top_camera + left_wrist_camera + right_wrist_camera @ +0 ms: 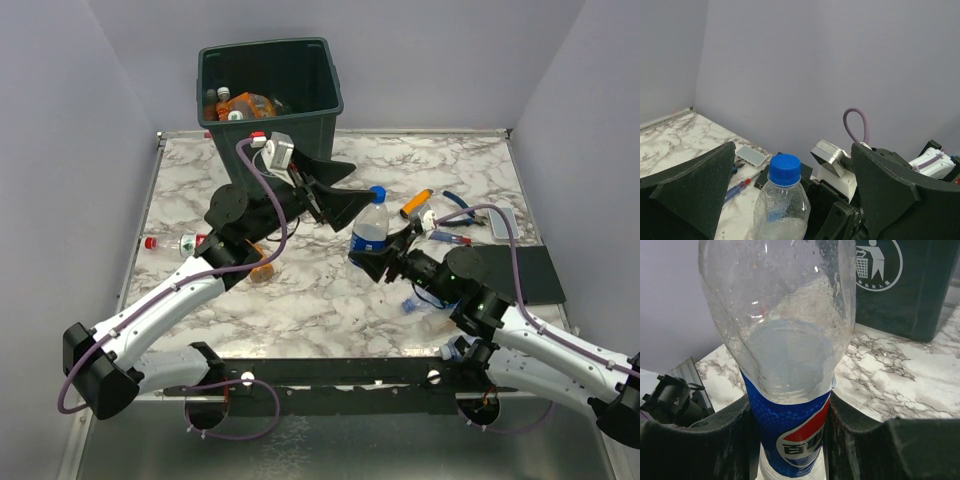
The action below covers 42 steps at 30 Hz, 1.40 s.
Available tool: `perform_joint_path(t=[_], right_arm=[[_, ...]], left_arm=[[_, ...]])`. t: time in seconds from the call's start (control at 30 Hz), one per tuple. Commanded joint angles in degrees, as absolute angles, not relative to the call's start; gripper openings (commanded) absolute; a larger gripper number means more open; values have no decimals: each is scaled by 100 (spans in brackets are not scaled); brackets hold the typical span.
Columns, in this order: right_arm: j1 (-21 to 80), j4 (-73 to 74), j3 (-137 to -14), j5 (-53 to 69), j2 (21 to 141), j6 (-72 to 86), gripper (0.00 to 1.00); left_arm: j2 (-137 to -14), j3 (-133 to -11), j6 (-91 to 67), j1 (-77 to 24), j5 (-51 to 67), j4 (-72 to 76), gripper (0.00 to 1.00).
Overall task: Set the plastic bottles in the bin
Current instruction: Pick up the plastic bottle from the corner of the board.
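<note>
Pinching a blue-cap bottle [371, 222] upright in the right gripper [375, 252], mid-table. Holding nothing in the left gripper [352, 184], wide open just beside it. Bin [318, 100] at the far edge, some bottles [245, 105] inside.

Plain pale lilac walls [420, 60] close in a white, grey-veined marble table [330, 300] at the back and both sides; a thin metal rim [400, 131] edges it; the light is soft and even; below the near edge, perhaps a grey metal floor [350, 455].
</note>
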<state>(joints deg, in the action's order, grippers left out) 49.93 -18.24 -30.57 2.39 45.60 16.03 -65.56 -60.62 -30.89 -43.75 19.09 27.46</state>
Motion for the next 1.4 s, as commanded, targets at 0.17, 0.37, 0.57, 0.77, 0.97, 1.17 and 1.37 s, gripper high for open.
perform_joint_path(t=[0.17,0.37,0.57,0.77,0.97,1.17,1.37], right_arm=[[5010,-1409,-3792,712,4797,1143,38],[5010,-1040,-3972,716,4863,923,38],[5010,-842,-4057,849,4995,865,38],[5010,-721,-4127,875,5068,822,38],[5005,-712,-4134,809,5043,829,39],[5014,-683,-4153,706,5023,798,39],[5010,-633,-4178,614,5024,769,41]], left_arm=[[-6829,-6255,-3332,-4380,2310,2496,90],[-6932,-6370,-3395,-4380,2427,2325,76],[-6930,-6390,-3419,-4384,2430,2321,51],[-6932,-6368,-3419,-4388,2438,2303,52],[-6910,-6345,-3374,-4390,2473,2193,60],[-6908,-6324,-3261,-4386,2437,1962,50],[-6852,-6254,-3121,-4385,2439,1849,9]])
